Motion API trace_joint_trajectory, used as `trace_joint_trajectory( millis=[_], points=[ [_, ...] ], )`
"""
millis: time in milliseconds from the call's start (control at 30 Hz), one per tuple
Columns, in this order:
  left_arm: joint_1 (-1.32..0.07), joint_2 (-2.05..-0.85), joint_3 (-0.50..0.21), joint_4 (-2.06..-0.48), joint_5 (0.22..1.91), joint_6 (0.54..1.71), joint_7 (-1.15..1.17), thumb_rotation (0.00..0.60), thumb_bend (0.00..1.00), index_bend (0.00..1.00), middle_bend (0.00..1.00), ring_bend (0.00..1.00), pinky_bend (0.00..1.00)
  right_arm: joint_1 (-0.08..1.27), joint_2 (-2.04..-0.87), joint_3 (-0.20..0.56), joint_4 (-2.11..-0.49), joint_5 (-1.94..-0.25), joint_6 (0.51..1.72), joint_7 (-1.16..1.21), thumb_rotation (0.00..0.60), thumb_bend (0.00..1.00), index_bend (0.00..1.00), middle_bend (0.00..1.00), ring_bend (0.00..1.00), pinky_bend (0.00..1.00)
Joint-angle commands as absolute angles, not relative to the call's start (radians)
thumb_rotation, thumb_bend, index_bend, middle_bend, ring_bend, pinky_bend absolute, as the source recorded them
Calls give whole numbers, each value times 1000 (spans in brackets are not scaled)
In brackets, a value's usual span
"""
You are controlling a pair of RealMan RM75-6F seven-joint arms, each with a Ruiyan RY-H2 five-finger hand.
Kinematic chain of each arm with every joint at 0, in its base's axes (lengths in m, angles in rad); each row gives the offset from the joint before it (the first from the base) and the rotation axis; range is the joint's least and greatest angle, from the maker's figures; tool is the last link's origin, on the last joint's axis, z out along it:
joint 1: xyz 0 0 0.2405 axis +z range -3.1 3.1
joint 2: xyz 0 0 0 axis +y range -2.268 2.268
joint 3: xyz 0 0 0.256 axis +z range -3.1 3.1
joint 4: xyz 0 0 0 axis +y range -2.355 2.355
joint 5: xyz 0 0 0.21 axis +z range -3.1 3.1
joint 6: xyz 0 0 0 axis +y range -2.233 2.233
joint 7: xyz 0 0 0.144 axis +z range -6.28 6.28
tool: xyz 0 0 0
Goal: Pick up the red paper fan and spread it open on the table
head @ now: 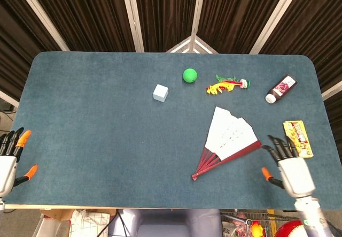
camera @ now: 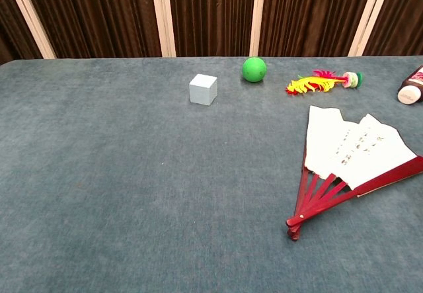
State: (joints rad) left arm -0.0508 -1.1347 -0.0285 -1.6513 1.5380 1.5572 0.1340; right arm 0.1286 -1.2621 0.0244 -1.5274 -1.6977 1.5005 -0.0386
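The red paper fan [head: 230, 140] is seen lying partly spread on the blue table [head: 107, 140], its white leaf fanned out. Just right of the fan, the right hand [head: 288, 168] is held empty with fingers spread. Beyond that hand a yellow packet [head: 298, 136] is laid. Far left of the fan, the left hand [head: 9, 159] is likewise spread, holding nothing.

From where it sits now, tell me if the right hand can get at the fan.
Probably yes. The right hand is open, just beside the red paper fan near its outer red rib, with only bare table between them. The yellow packet lies off to the side.
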Motion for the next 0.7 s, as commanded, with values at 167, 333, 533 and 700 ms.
trace_joint_trajectory(
  millis=[167, 333, 533, 700],
  points=[
    [-45, -1121, -44, -1650, 1507, 1561, 98, 600, 337, 46, 0, 0, 0, 172, -1421, 7, -1431, -1762, 1470, -123, 600, 348, 300, 116, 128, 11],
    [-49, -1118, -49, -1647, 1493, 1548, 88, 600, 336, 46, 0, 0, 0, 190, -1469, 4, -1417, -1754, 1428, -175, 600, 347, 323, 116, 127, 12],
    [-51, -1117, -52, -1650, 1487, 1543, 92, 600, 337, 46, 0, 0, 0, 224, -1503, 12, -1392, -1725, 1356, -230, 600, 348, 332, 115, 128, 12],
    [-53, -1119, -56, -1651, 1480, 1539, 96, 600, 337, 47, 0, 0, 0, 251, -1525, 30, -1377, -1696, 1320, -243, 600, 348, 344, 116, 128, 12]
  ],
)
